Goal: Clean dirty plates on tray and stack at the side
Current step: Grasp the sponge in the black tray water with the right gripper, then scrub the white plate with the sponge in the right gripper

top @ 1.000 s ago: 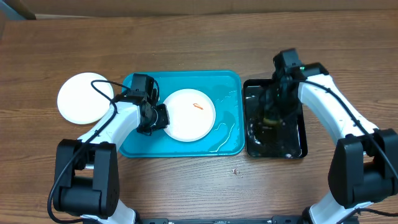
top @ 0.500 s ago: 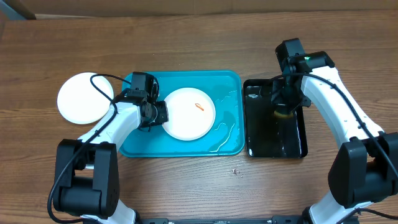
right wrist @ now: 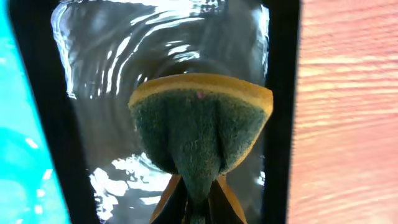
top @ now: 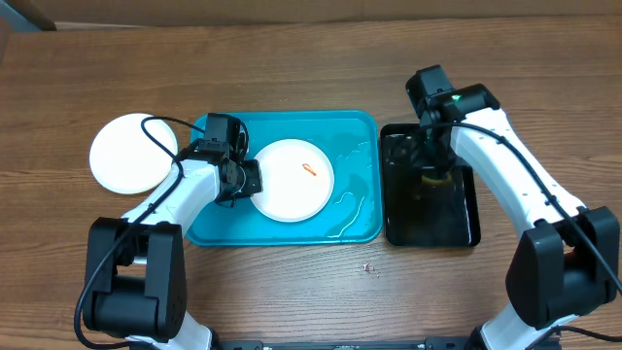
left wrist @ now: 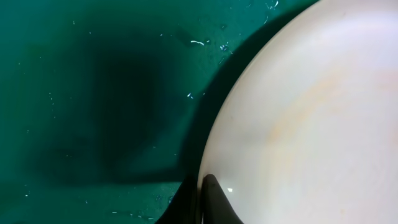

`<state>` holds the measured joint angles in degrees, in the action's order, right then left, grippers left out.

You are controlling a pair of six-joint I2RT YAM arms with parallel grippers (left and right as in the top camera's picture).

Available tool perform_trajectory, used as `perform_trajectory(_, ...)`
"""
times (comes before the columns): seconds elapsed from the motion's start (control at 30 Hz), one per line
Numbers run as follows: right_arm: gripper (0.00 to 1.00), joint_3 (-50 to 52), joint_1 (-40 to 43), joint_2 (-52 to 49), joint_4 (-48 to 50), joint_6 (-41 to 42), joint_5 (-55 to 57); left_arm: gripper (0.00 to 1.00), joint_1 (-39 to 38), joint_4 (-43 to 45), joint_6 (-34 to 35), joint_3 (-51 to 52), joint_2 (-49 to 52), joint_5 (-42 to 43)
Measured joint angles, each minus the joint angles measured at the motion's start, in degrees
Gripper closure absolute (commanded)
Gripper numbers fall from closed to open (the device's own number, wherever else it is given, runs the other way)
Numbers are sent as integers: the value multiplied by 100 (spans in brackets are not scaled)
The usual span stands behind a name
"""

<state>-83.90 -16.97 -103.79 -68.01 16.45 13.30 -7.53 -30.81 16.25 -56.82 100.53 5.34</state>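
A white plate point(top: 294, 181) with a small orange smear point(top: 309, 168) lies in the turquoise tray point(top: 352, 128). My left gripper point(top: 251, 182) is shut on its left rim. In the left wrist view one dark finger lies on top of the plate point(left wrist: 311, 112) and the other sits under its edge, with the left gripper point(left wrist: 203, 190) over the wet tray point(left wrist: 93, 93). A second white plate point(top: 131, 153) rests on the table left of the tray. My right gripper point(top: 434, 167) is shut on a yellow and green sponge point(right wrist: 202, 127), held over the black tray point(top: 465, 228).
The black tray point(right wrist: 283, 93) holds rippling water and sits right of the turquoise tray point(right wrist: 25, 180). Water streaks lie on the turquoise tray's right half. Bare wooden table point(top: 311, 68) surrounds both trays. A small crumb point(top: 366, 266) lies in front of them.
The left gripper has closed onto the plate's rim. The right arm has lifted the sponge out of the black tray's water and shifted slightly toward the far side.
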Motion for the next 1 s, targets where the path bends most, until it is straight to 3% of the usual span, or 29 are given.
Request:
perform_trajectory(0.2,96,-2,-74,0,796,-4,-1152,96,0,-2,0,0,0,0)
perform_trajectory(0.37,96,-4,-730,0,1456,0,-1574,96,0,-2,0,0,0,0)
perform_trajectory(0.7,96,-9,-2240,-219,2389,-435,-216,96,0,-2,0,0,0,0)
perform_trajectory(1.0,96,-11,-2621,-1272,3088,-1204,529,95,0,-4,0,0,0,-2)
